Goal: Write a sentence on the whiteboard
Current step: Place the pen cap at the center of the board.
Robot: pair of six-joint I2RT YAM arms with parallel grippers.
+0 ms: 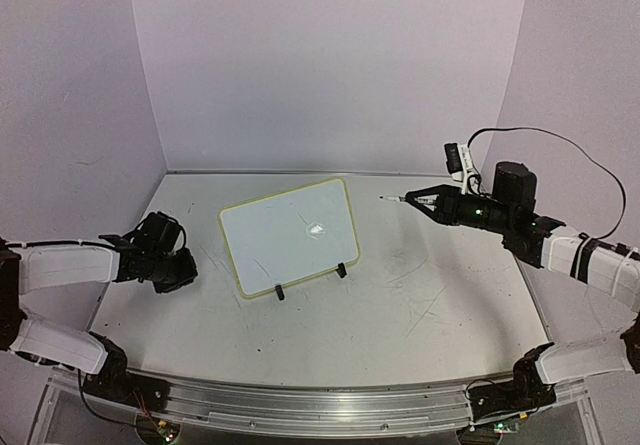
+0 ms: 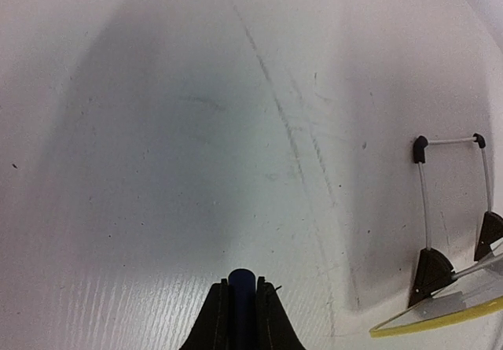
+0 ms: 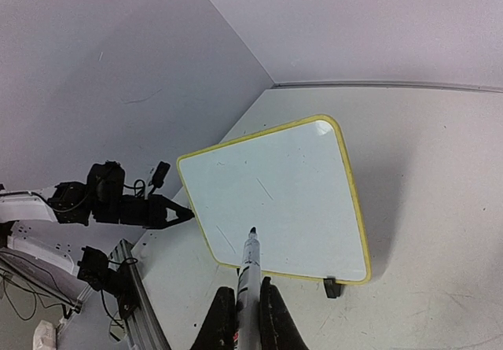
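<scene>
White table (image 1: 420, 315), whiteboard (image 1: 290, 233) propped up. Right of it my right gripper (image 3: 248, 287) clamps a marker (image 3: 250, 259). My left gripper (image 2: 242, 289), left of it, pinches a dark blue piece (image 2: 242, 278).

We find the whiteboard (image 1: 290, 235) leaning on its clip feet (image 1: 279, 292) mid-table (image 1: 420, 305), the left gripper (image 1: 190, 265), clamping a small cylinder (image 2: 242, 287), on its left, and the right gripper (image 1: 412, 199), pinching a marker (image 3: 249, 267), on its right, both apart from it.

Soft, even overhead light with a lilac cast, small glare spot on the whiteboard (image 1: 285, 240), broad diffuse shadow over the tabletop (image 2: 157, 169) in the left wrist view, wide-angle bending at frame edges, mild graininess throughout
</scene>
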